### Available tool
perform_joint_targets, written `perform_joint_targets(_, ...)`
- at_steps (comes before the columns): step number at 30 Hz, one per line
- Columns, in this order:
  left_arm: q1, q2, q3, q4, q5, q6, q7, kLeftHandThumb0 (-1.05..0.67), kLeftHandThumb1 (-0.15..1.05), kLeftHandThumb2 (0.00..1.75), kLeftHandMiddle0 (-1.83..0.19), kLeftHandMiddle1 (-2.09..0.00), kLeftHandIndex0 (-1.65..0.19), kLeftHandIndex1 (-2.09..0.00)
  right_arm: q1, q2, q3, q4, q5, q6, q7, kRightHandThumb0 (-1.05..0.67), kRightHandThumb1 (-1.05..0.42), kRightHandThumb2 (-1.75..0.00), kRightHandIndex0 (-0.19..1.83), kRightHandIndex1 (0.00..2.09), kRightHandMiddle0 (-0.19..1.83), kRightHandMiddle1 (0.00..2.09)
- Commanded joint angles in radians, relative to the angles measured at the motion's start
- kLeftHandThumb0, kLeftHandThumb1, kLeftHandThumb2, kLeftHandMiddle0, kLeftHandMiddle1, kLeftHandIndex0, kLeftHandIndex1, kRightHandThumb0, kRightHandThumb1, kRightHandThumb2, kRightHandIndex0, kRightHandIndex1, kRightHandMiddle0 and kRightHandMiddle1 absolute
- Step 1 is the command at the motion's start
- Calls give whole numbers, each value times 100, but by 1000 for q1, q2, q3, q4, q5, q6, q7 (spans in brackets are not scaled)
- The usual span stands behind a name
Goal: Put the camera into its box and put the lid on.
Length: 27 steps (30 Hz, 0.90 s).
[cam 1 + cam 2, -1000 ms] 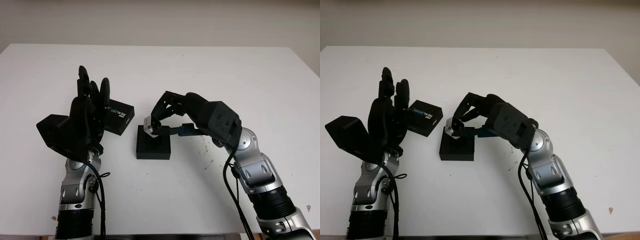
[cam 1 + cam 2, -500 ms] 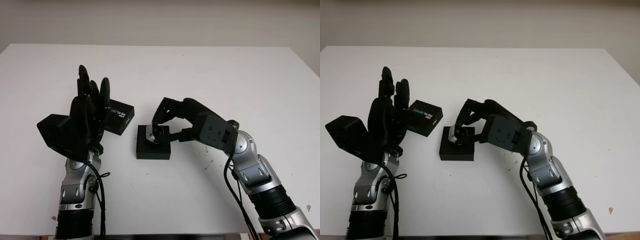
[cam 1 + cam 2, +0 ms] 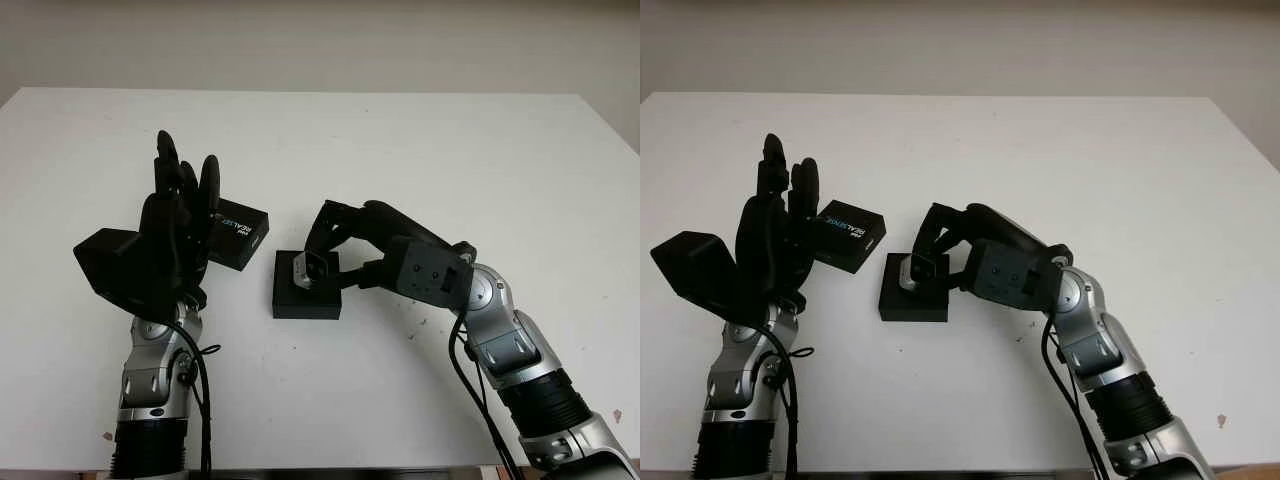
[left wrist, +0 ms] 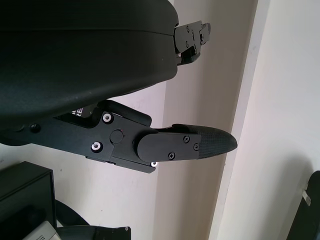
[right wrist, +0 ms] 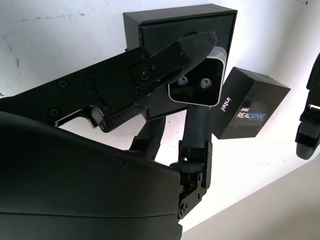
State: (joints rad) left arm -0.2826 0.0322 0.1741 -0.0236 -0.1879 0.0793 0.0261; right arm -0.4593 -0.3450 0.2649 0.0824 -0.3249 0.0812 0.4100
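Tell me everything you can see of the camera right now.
The camera is a small silver-grey block with rounded ends and a dark face carrying two round lenses. The right robot hand pinches it between black fingers, holding it over the open black box near the table's middle. Whether it already touches the box floor cannot be told. The printed black lid lies apart, beside the raised, open left robot hand.

**A white table and a pale wall**

A white table (image 3: 420, 150) spans the scene from the near edge to the far side, where it ends in a straight edge against a plain, pale wall (image 3: 320, 40). The tabletop is matte and bare over its far half and right side. A few small dark specks (image 3: 412, 336) mark the surface toward the near right.
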Motion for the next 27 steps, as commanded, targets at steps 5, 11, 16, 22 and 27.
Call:
perform_joint_targets(5,-3,-1,-1,-16,3,-4,2,-64,105,34,19,-1,19,0,-25,-1,-8,9,-2,5,-2,-34,-104,-6,36,91,89,209)
perform_joint_targets(11,-2,3,-6,-18,10,-1,1,-63,105,37,19,-1,19,0,-34,-7,-6,11,-18,6,-1,-36,-105,-6,36,92,88,209)
perform_joint_targets(16,-1,0,-5,-19,5,-2,-5,-63,105,36,19,0,19,0,-42,-8,-5,19,-25,11,-1,-36,-105,-6,36,91,88,209)
perform_joint_targets(22,3,0,-9,-26,10,1,-4,-62,105,37,19,0,19,0,-53,-13,3,32,-52,4,-3,-37,-105,-7,37,90,86,209)
perform_joint_targets(27,3,-4,-10,-24,8,-1,-3,-64,105,36,19,0,19,0,-63,-18,7,40,-68,-1,7,-37,-105,-8,37,86,83,209)
